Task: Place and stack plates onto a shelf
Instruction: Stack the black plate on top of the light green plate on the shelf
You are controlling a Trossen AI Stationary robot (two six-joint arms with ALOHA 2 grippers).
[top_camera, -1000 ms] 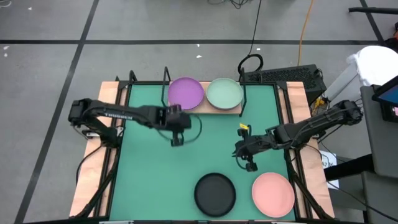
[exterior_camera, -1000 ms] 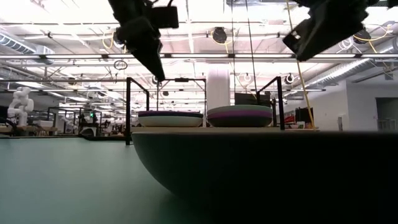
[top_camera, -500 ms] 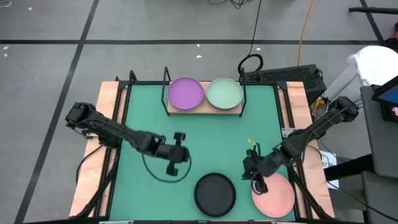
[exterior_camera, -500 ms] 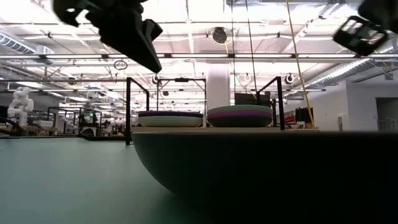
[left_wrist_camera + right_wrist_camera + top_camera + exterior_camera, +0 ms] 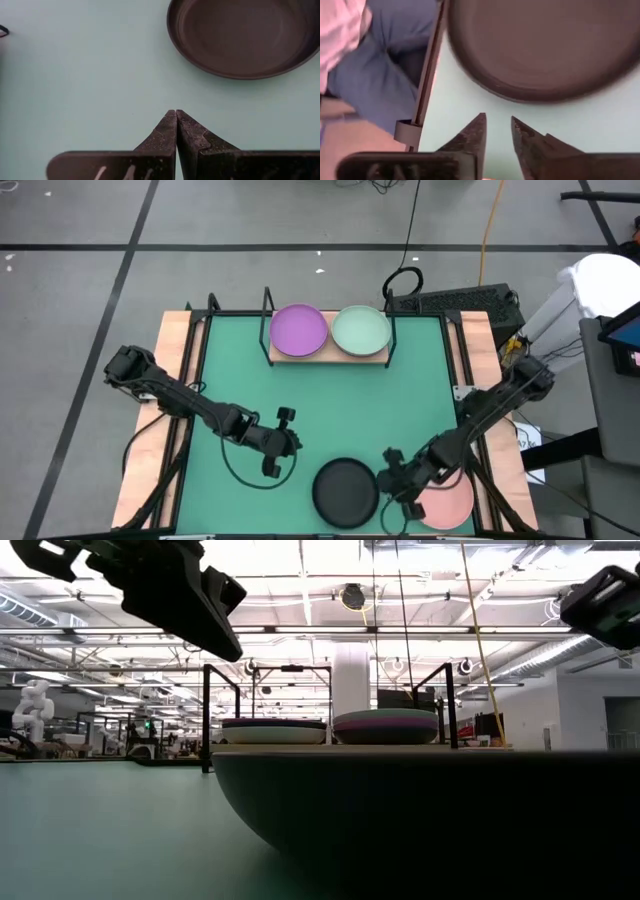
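Note:
The black plate (image 5: 346,491) lies flat on the green mat near the table's near edge and fills the low view's foreground (image 5: 430,820). The salmon pink plate (image 5: 452,502) lies to its right, partly under my right arm. On the light-wood shelf (image 5: 330,356) at the far edge, a purple plate (image 5: 299,329) and a pale mint plate (image 5: 361,330) top two stacks. My left gripper (image 5: 280,442) hovers shut just left of the black plate (image 5: 245,35). My right gripper (image 5: 393,480) is open by a narrow gap (image 5: 497,120) between the black plate (image 5: 545,45) and the pink one.
Black wire posts (image 5: 267,305) stand at the shelf's corners. A loose black cable loops on the mat under my left arm (image 5: 240,465). Wooden side strips (image 5: 172,370) flank the mat. Bare green mat (image 5: 340,405) stretches between shelf and black plate. Beyond the table's edge bar (image 5: 427,75) show blurred blue and pink shapes.
Both grippers have travelled from mid-table toward the near edge. The left one went from just in front of the shelf to the black plate's left side. The right one moved to the gap between the black and pink plates. The plates have stayed where they were.

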